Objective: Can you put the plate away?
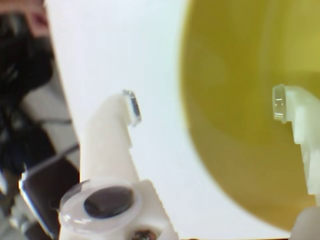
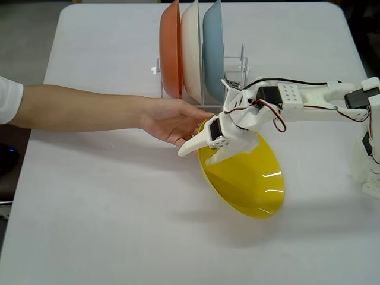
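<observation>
Fixed view: white two-finger tool (image 2: 203,149), fingers spread wide, straddles the upper-left rim of the tilted glossy yellow round plate (image 2: 246,178), holding nothing.

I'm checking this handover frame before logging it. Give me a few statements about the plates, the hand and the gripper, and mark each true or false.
1. The yellow plate is tilted, with a person's hand at its upper edge. True.
2. The rack holds three upright plates. True: the orange plate, the white plate and the light blue plate.
3. The yellow plate already stands in the rack. False: it is in front of the rack, over the table.
4. The gripper is shut tight. False: the wrist view shows its two fingers wide apart, one over the plate and one over the table.
5. The orange plate stands between the other two. False: the white one is in the middle.
</observation>
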Motion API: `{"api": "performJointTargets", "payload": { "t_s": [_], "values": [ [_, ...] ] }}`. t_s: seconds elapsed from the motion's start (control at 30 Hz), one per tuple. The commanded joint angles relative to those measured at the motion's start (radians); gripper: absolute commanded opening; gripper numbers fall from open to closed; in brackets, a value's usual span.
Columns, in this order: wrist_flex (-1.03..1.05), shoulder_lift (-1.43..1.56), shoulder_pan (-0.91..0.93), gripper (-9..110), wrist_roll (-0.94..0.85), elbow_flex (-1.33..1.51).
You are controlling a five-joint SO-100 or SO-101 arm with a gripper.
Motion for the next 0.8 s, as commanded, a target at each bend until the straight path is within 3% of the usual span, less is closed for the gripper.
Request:
{"api": "performJointTargets", "payload": {
  "t_s": [0.0,0.2,0.47,0.77],
  "values": [
    [0.035,0.014,-0.006,30,0.069,-0.069],
    [0.1,0.023,-0.008,0,0.17,-0.106],
    [0.179,0.173,0.018,0,0.025,-0.268],
    [0.137,0.446,0.009,-1,-0.066,-0.279]
  ]
}}
